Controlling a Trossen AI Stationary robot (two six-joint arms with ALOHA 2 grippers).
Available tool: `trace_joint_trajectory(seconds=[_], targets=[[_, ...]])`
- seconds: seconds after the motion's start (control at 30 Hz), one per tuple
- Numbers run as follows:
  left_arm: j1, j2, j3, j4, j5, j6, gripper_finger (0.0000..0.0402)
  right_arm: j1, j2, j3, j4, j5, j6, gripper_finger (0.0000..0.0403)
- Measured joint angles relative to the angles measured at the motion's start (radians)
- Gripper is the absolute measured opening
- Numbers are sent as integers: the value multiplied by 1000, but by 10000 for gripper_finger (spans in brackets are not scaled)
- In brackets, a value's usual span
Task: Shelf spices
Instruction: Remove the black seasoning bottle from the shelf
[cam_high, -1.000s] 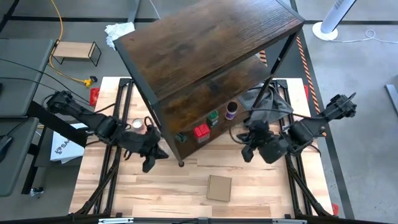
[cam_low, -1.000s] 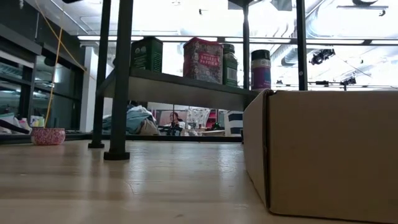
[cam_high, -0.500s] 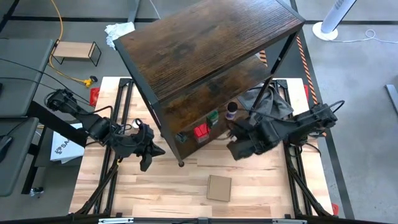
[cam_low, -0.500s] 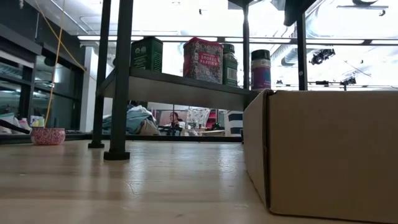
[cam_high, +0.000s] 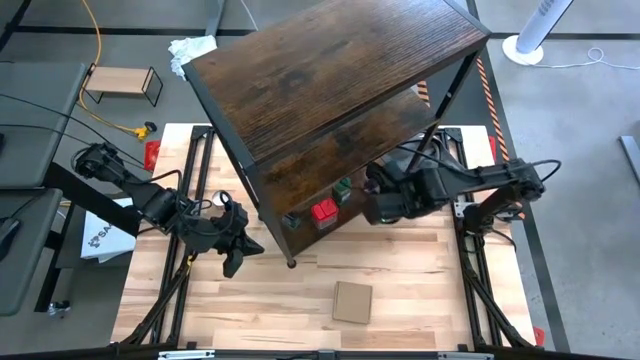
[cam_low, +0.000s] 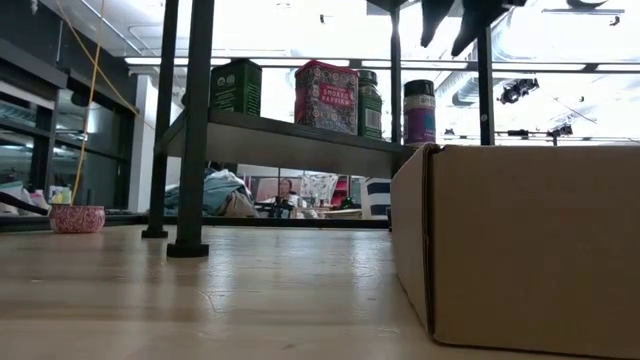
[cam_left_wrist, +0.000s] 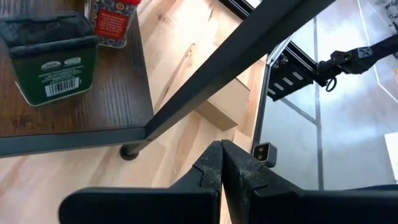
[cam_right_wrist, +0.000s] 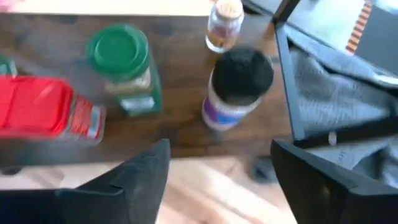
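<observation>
Dark-brown shelf already carries five spices on its lowest board, so we judge little remains; right end effector hovers released nearby, left end effector clenched empty.

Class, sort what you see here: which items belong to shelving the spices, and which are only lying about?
Belongs to the job:
- dark wood-grain shelf
- red boxy spice tin
- green-lidded jar
- dark-capped purple-labelled jar
- dark green tin
- open right gripper
- shut left gripper

Lying about:
- square brown cardboard box
- small light-wood rack
- grey cloth
</observation>
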Motion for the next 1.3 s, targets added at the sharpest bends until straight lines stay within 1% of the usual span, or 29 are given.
trace_joint_trajectory(seconds=[0.17,0.3,0.43,0.53,0.8,1.17,1.3], targets=[[0,0,0,0,1,-41,0,-57,0,-1,52,22,-48,294],[0,0,0,0,2,-67,0,-103,3,-1,64,-8,-71,294],[0,0,0,0,-1,-68,0,-160,11,-1,93,-9,-79,294],[0,0,0,0,-1,-74,0,-195,15,-1,106,-42,-104,294],[0,0,0,2,13,-76,0,-268,55,-1,121,-83,-85,294],[0,0,0,0,11,-65,0,-277,122,-1,148,-63,-108,294],[0,0,0,0,-4,-58,0,-278,143,-1,147,-63,-108,294]])
